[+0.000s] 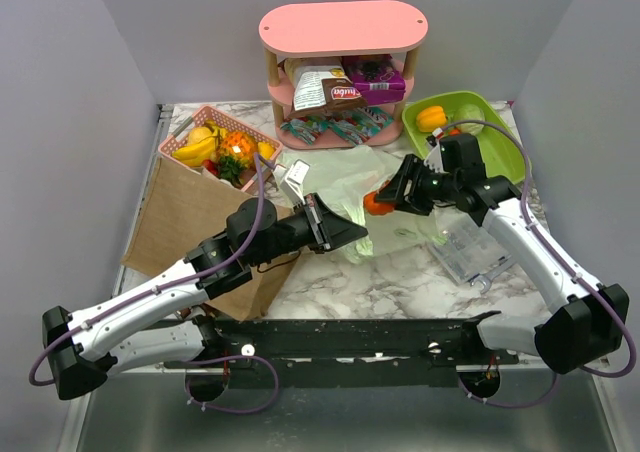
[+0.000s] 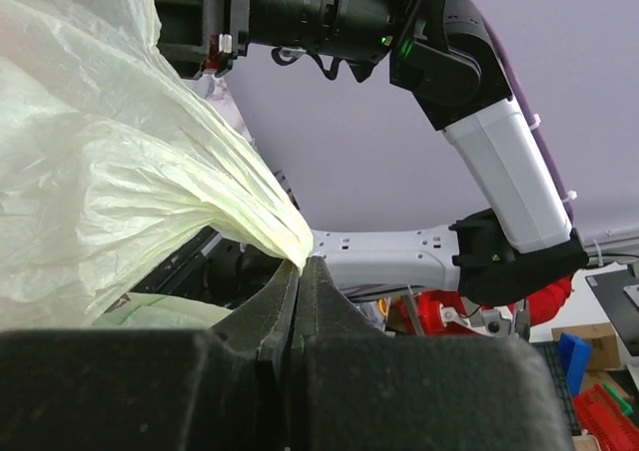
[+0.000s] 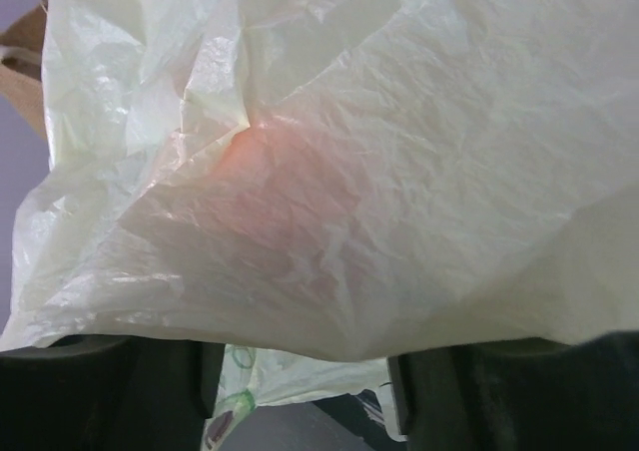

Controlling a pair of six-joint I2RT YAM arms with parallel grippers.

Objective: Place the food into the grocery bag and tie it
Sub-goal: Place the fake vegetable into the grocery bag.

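Plainly the large, thin, translucent pale-green plastic grocery bag (image 1: 368,170) is feather-light, limp and slippery. It lies crumpled on the marble surface (image 1: 400,284) between the two arms, and I judge it will sag shut wherever nothing holds it. The left claw (image 2: 297,267) is pressed together on a gathered fold of the bag's edge, the film bunching to a point at the jaws. The right claw (image 1: 384,198) stands part spread around a small round orange-red piece of food (image 1: 375,206) at the bag. From its own wrist camera only an orange glow shows through the film (how deep inside it sits I cannot tell). The best hold is probably the rim, gathered thick, since a single layer may slip or tear. The food looks firm and light.
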